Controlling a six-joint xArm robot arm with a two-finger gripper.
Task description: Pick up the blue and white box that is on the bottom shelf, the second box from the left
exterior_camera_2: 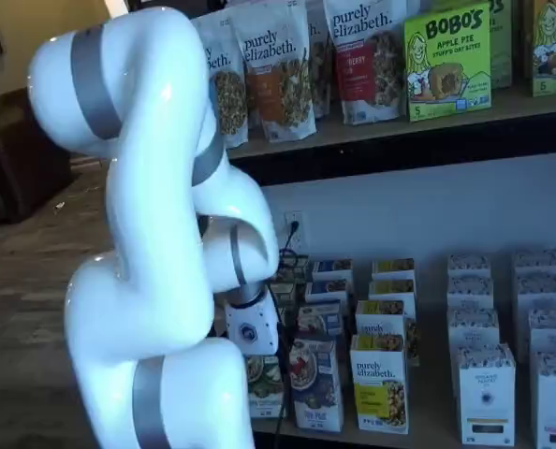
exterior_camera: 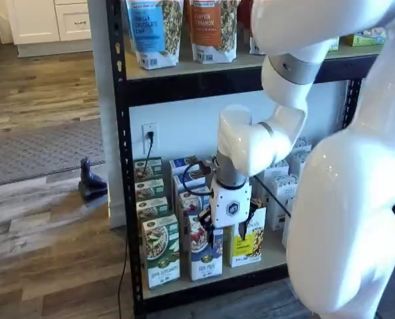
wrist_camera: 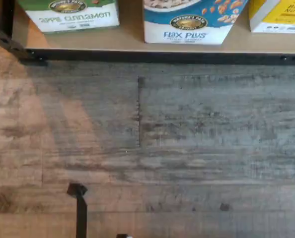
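Note:
The blue and white box (wrist_camera: pixel 187 22) stands at the front edge of the bottom shelf (wrist_camera: pixel 132 43), its white lower part reading "Flax Plus". It stands between a green-and-white box (wrist_camera: pixel 70 15) and a yellow-and-white box (wrist_camera: pixel 279 15). In a shelf view my gripper (exterior_camera: pixel 227 234) hangs just in front of the blue and white box (exterior_camera: pixel 206 260) at the height of its upper part. The black fingers stand apart with a gap between them and hold nothing. In a shelf view the gripper's white body (exterior_camera_2: pixel 252 329) sits left of the box (exterior_camera_2: pixel 315 385), and a black finger shows there.
More rows of boxes fill the bottom shelf (exterior_camera_2: pixel 428 423) behind and to the right. The black rack upright (exterior_camera: pixel 123 166) stands at the left. A power cable (exterior_camera: pixel 146 156) hangs from a wall outlet. An upper shelf (exterior_camera: pixel 184 70) holds bags. A black object (exterior_camera: pixel 91 181) lies on the wooden floor.

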